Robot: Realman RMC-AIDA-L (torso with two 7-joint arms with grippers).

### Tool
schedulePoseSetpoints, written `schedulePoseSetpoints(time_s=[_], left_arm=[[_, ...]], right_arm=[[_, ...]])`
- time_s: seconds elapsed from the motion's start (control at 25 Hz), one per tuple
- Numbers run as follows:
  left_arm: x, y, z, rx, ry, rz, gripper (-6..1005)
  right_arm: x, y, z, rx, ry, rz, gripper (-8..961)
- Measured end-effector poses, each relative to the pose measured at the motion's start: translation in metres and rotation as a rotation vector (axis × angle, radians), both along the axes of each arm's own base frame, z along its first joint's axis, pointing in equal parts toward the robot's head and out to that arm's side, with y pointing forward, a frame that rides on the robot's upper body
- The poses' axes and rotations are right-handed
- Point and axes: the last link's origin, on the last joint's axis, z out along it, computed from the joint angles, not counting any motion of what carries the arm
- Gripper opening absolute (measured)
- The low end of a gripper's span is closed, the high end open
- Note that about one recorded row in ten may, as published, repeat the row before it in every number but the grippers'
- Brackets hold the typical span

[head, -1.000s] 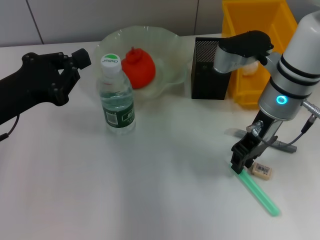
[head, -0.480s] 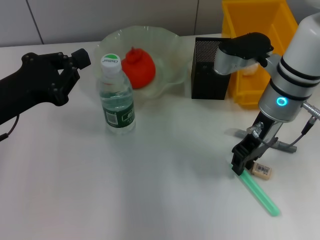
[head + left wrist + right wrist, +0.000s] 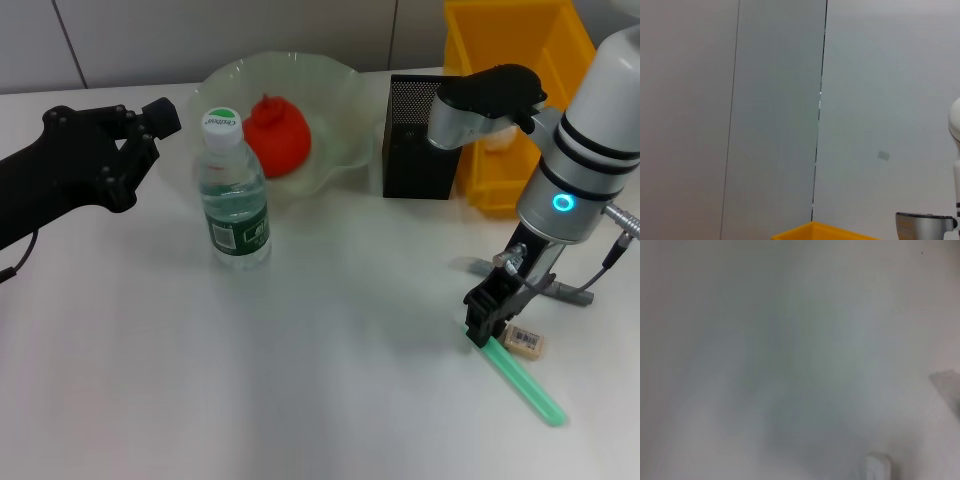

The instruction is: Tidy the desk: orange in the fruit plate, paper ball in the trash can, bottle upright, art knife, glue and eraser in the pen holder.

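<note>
Head view: right gripper point(image 3: 487, 322) low over the table point(image 3: 300, 380), fingers down at the far end of a green stick-shaped item point(image 3: 522, 380); whether the jaws have closed on it cannot be told. Eraser point(image 3: 524, 340) flat on the table just beside the gripper. A grey tool point(image 3: 570, 293) lies behind it. Bottle point(image 3: 232, 190) upright, near the fruit plate point(image 3: 340, 85), which holds the orange point(image 3: 276, 134). Pen holder point(image 3: 418, 150) beside the yellow trash can point(image 3: 500, 45). Left gripper point(image 3: 140, 135) hovers left of the bottle, holding nothing; it is shut.

Left wrist view: wall panels, trash can rim point(image 3: 820, 232).

Right wrist view: blurred tabletop, eraser point(image 3: 878, 466) at the edge.
</note>
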Motion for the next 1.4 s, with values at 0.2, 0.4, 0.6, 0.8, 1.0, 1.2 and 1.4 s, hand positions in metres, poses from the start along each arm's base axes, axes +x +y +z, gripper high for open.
schedulePoseSetpoints(time_s=[0.2,0.4,0.6,0.8,1.0,1.2,1.4], left_arm=[[-0.0006,-0.0004,0.0000,0.000,0.000,0.002,-1],[-0.0017,-0.0014,0.0017,0.012,-0.009,0.005,-1],[-0.0023,-0.0029,0.0019,0.010,-0.018,0.002,-1],[-0.0025,-0.0033,0.0017,0.007,-0.019,0.002,-1],[-0.0029,-0.0032,0.0020,0.008,-0.019,0.003,-1],[-0.0030,-0.0032,0.0020,0.008,-0.019,0.003,-1],[-0.0030,-0.0032,0.0019,0.008,-0.019,0.003,-1]], right_arm=[[0.0001,-0.0001,-0.0001,-0.001,0.000,0.000,171],[0.0002,-0.0001,-0.0002,-0.001,-0.002,0.001,154],[0.0004,0.0001,-0.0002,-0.001,-0.001,0.003,148],[0.0011,0.0003,-0.0003,0.000,0.000,0.007,148],[0.0021,0.0011,-0.0008,0.008,0.006,0.013,147],[0.0025,0.0021,-0.0012,0.014,0.010,0.024,148],[0.0009,0.0025,-0.0018,0.014,0.014,0.033,148]])
